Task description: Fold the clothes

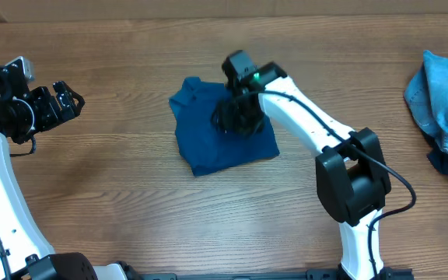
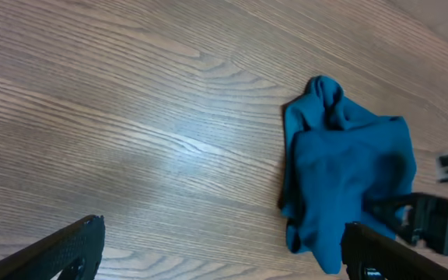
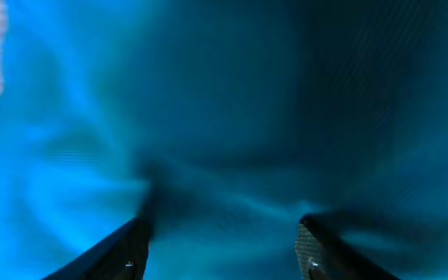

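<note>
Reading the blue shirt [image 1: 208, 144] as light, limp knit with no stiffness, so likely to slump and drag on the wood; we judge a hem or fold corner the best hold, pinching both layers; it lies as a rough folded bundle in the middle of the surface [image 1: 115, 194]; right end effector [image 1: 238, 118] sits on its upper right part, fingers [image 3: 127, 249] apart, cloth filling the view beneath them, nothing clamped as far as we see; left end effector [image 1: 70, 101] spread wide, empty, well apart to the left; paler blue clothes [image 1: 442, 97] lie piled at the far right edge.
</note>
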`<state>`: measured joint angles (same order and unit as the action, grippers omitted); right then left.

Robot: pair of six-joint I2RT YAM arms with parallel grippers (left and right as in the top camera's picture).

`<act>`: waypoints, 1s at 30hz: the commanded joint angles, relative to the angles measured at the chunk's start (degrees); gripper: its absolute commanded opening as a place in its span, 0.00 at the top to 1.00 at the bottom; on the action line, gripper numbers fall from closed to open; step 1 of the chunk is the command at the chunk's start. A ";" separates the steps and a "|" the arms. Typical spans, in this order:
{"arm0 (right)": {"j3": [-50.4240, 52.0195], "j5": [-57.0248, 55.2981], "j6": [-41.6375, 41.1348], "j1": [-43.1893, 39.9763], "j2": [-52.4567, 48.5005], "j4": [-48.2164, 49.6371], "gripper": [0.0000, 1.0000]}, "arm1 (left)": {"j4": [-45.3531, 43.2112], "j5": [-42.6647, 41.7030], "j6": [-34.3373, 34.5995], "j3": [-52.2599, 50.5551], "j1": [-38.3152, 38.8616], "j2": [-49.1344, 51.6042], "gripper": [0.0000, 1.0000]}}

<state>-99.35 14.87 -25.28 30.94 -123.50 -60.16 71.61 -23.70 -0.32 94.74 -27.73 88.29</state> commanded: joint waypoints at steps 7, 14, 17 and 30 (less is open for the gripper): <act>-0.31 1.73 9.49 -0.22 3.69 3.23 0.33 | -0.04 0.37 0.35 -0.09 0.02 0.11 0.00; -5.66 1.70 10.49 -2.97 15.19 2.54 0.26 | -0.04 0.35 0.35 -0.09 0.02 0.11 0.00; -6.36 1.70 10.34 -5.90 19.56 1.36 0.19 | -2.14 -0.35 3.10 -0.09 0.02 0.11 0.00; -6.43 1.75 10.34 -19.58 24.44 -12.04 0.08 | 0.48 -8.57 6.47 -0.09 4.96 0.11 0.00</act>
<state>-105.62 16.51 -15.18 13.08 -99.15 -71.24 70.11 -28.67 7.73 94.74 -26.87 88.29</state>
